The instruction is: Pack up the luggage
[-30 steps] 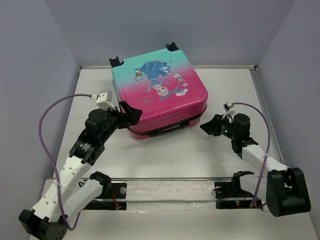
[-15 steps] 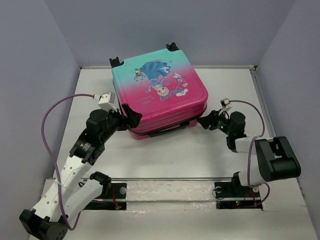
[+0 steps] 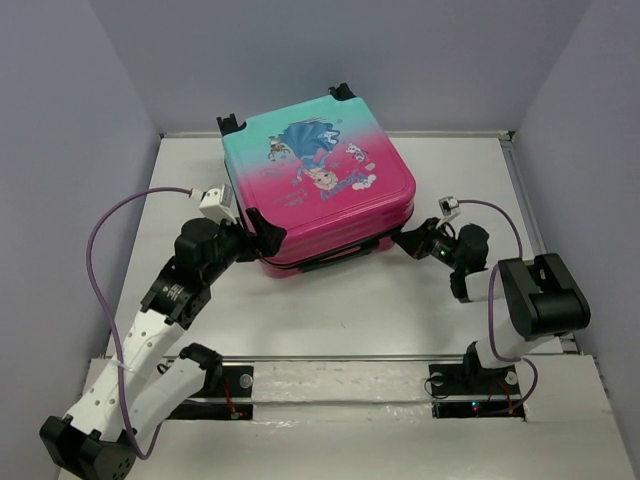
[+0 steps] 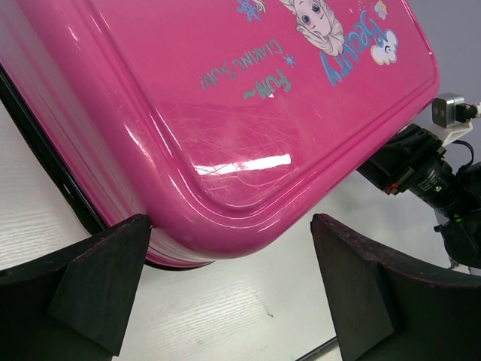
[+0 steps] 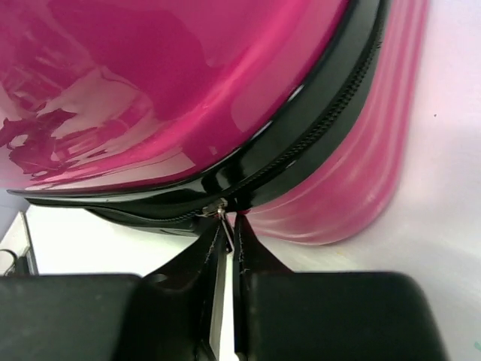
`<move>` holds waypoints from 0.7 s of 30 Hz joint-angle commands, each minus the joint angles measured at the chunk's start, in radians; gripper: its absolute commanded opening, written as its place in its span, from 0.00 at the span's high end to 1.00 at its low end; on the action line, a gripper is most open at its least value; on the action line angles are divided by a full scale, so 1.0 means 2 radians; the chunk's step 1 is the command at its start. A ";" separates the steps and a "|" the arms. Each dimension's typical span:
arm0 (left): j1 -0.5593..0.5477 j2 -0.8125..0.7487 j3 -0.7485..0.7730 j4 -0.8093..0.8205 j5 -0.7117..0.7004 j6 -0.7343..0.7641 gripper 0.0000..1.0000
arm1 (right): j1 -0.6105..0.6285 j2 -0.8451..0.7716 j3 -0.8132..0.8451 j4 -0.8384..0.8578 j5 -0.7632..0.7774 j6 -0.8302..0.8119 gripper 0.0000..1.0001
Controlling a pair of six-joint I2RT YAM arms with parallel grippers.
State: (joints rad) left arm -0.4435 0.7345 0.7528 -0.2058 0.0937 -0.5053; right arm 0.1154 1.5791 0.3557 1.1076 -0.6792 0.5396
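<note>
The luggage (image 3: 315,180), a pink-to-teal hard-shell suitcase with a cartoon princess print, lies flat and closed at the back of the table. My left gripper (image 3: 262,230) stands open at its near left corner, with one finger on each side of the pink corner (image 4: 225,113) and the left finger close against the shell. My right gripper (image 3: 405,240) is at the near right corner, shut on the small metal zipper pull (image 5: 224,216) of the black zipper band (image 5: 316,128). The zipper pull is pinched between the fingertips (image 5: 214,241).
The right arm (image 4: 428,173) shows beyond the case's corner in the left wrist view. Grey walls enclose the white table (image 3: 350,310) on three sides. A metal rail (image 3: 340,358) runs along the near edge between the arm bases.
My right gripper moved left up to the case's corner and closed on the zipper pull, while its arm folded in. The left gripper edged slightly nearer the case and stayed open.
</note>
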 commanded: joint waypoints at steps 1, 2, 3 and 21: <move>-0.003 0.016 -0.011 0.047 0.044 -0.006 0.01 | 0.028 -0.042 0.009 0.060 0.002 0.008 0.93; -0.002 0.019 -0.011 0.064 0.056 -0.012 0.01 | 0.049 -0.074 0.006 0.032 0.025 -0.014 0.93; -0.003 0.023 -0.011 0.074 0.063 -0.015 0.01 | 0.063 -0.094 0.005 0.001 0.043 -0.027 0.93; -0.061 0.144 0.092 0.192 0.088 -0.062 0.01 | 0.540 -0.010 0.143 -0.208 0.425 0.012 0.93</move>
State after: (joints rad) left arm -0.4767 0.9867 0.8433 -0.0765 0.1001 -0.5526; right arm 1.0195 1.4269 0.5392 0.5968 0.2001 0.4759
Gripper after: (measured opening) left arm 0.996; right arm 0.098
